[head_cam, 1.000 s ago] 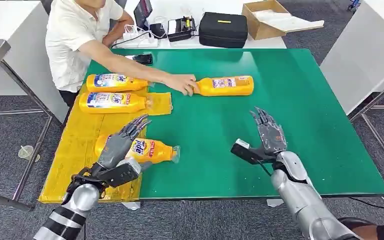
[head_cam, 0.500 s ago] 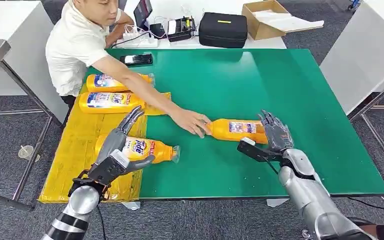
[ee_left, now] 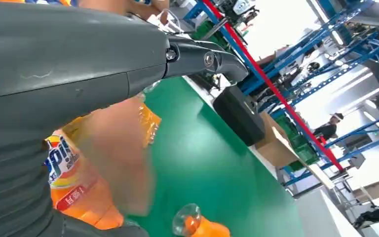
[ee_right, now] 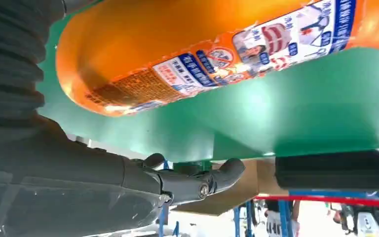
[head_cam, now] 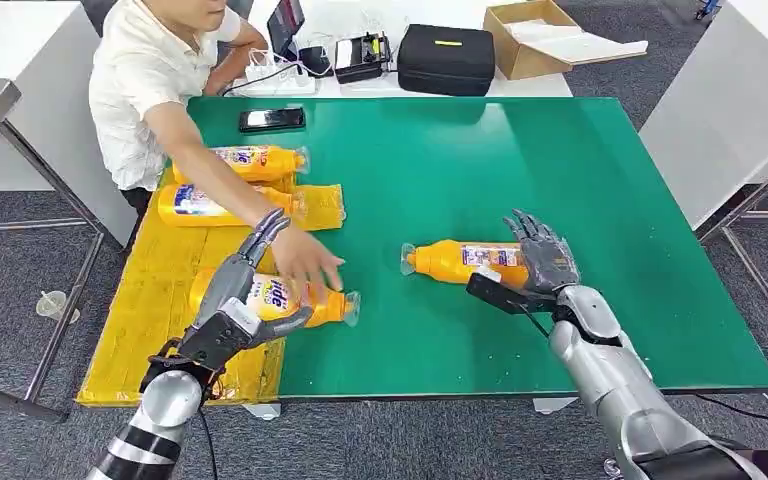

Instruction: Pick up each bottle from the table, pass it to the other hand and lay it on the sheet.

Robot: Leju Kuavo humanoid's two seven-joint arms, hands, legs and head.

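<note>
An orange bottle (head_cam: 465,260) lies on the green table (head_cam: 580,170), cap toward the left. My right hand (head_cam: 545,262) is at its base with fingers spread; in the right wrist view the bottle (ee_right: 202,54) lies close to the palm and the fingers stand apart from it. Another bottle (head_cam: 295,300) lies at the edge of the yellow sheet (head_cam: 150,300), its neck over the green. My left hand (head_cam: 240,300) hovers over its base, fingers extended, and a person's hand (head_cam: 305,262) reaches onto it. Two more bottles (head_cam: 255,160) (head_cam: 210,205) lie on the sheet.
The person (head_cam: 145,90) sits at the table's far left corner. A phone (head_cam: 273,118) lies on the green near them. A black case (head_cam: 447,58) and a cardboard box (head_cam: 530,35) stand on the white table behind. The near table edge runs just below my hands.
The person slid the orange bottle to my right hand, let go, and moved their hand back to the bottle by my left hand. My right hand barely moved.
</note>
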